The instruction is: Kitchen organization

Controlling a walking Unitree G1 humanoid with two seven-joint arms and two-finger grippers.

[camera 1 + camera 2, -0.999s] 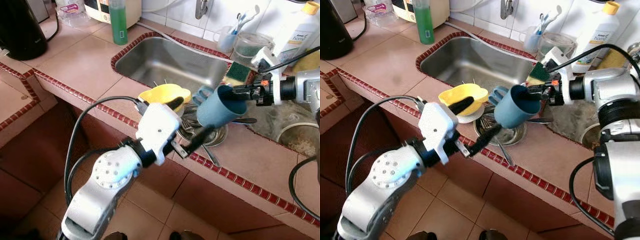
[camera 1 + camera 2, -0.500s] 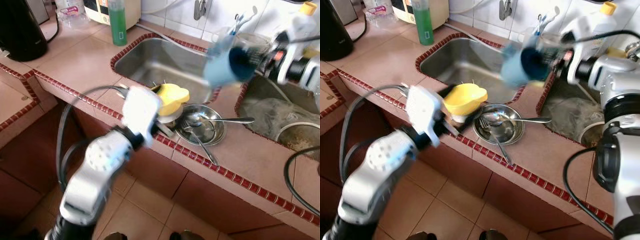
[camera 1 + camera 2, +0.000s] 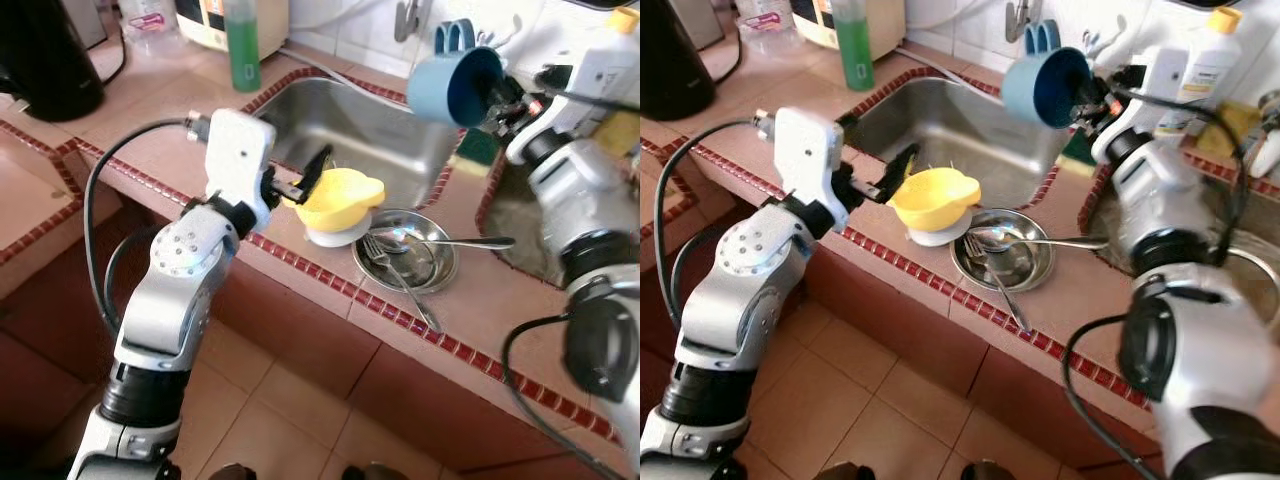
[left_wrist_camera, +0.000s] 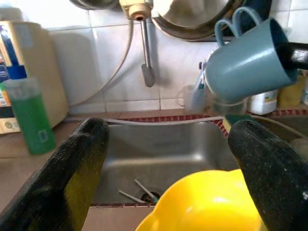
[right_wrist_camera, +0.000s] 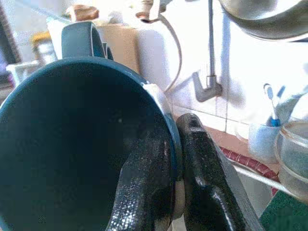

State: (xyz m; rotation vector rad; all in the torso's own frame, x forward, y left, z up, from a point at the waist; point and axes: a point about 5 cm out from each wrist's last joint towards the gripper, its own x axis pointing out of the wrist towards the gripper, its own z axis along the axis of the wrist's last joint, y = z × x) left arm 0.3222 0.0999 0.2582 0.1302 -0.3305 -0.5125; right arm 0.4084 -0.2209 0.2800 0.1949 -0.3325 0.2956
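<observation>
A blue mug [image 3: 455, 85] hangs tilted in the air above the back of the steel sink [image 3: 350, 125]. Its mouth faces forward and its handle points up. My right gripper [image 3: 497, 95] is shut on the mug's rim, one finger inside and one outside [image 5: 202, 178]. A yellow bowl [image 3: 340, 195] rests on a white dish at the sink's front edge. My left gripper [image 3: 305, 178] is open just left of the yellow bowl, with nothing between its fingers [image 4: 72, 178]. A steel bowl [image 3: 405, 262] holding a fork and a spoon sits right of the yellow bowl.
A green soap bottle [image 3: 245, 45] and a black kettle [image 3: 45, 50] stand on the counter at the back left. A green sponge [image 3: 478, 148] and a white bottle [image 3: 1195, 75] are behind the right arm. A second basin [image 3: 520, 220] lies to the right.
My right gripper has lifted the blue mug from over the steel bowl, up and back over the sink. My left gripper swung from the counter front to beside the yellow bowl.
</observation>
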